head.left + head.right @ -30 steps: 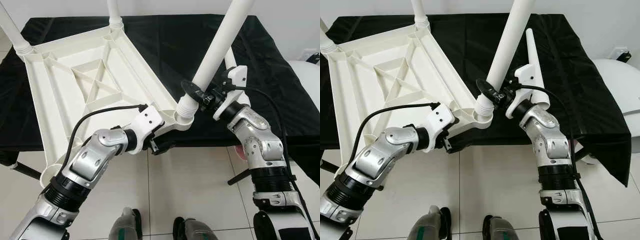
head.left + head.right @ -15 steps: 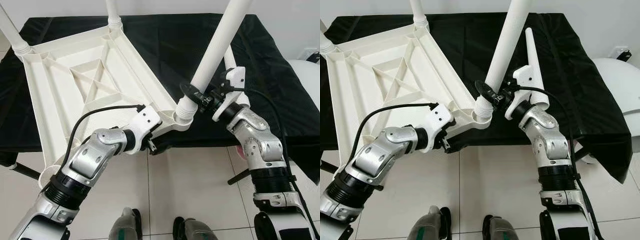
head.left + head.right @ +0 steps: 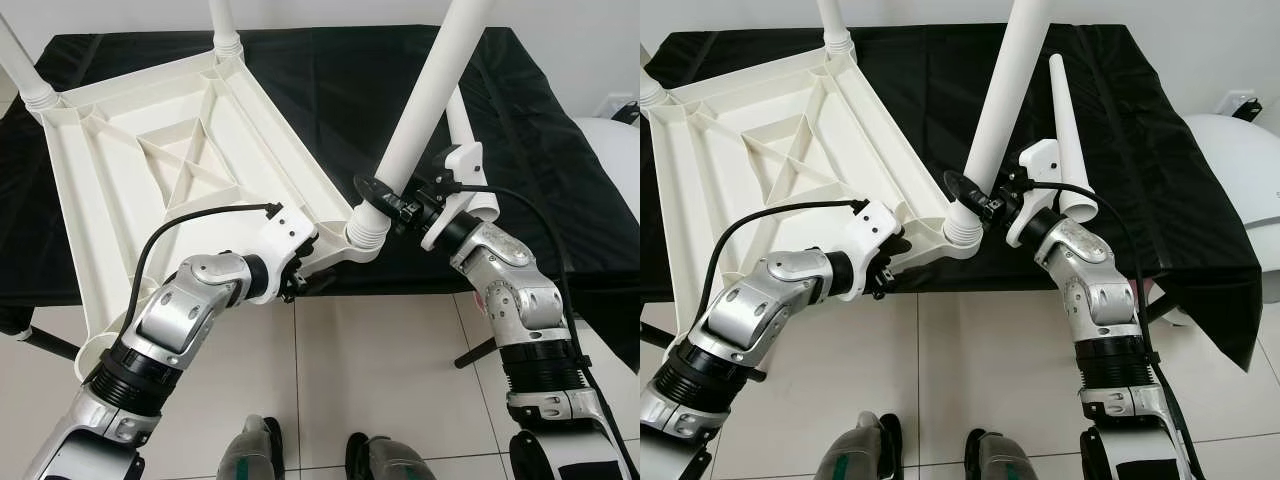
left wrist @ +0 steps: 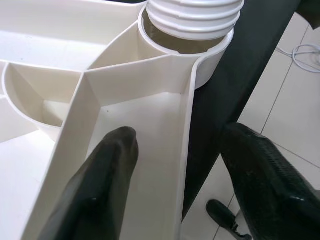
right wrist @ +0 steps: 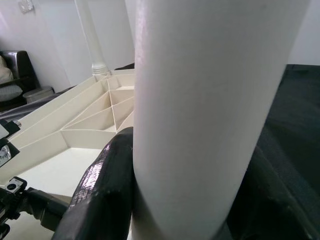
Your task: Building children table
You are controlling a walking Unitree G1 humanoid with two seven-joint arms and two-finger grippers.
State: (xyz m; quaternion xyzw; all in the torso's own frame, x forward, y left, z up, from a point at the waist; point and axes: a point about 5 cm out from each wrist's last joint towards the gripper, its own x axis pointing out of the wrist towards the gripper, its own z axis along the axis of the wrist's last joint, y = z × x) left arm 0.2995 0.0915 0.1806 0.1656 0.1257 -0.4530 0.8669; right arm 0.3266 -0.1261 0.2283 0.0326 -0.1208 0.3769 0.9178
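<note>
r tool clamped on leg in socket; l tool apart, straddling tabletop rim.

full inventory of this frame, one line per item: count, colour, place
tabletop: 1, white, upside down on the cloth, ribbed underside up, near corner past the cloth's front edge
fitted legs: 2, white, upright in the far corner sockets
tilted leg: 1, white, threaded end in the near corner socket
loose leg: 1, white, lying on the cloth behind the right arm
cloth: 1, black, draped over the work surface
floor: pale tiles, in front
round white object: 1, far right, partly cut off
left hand: black fingers either side of the tabletop's edge wall by the socket
right hand: shut on the tilted leg, low down
</note>
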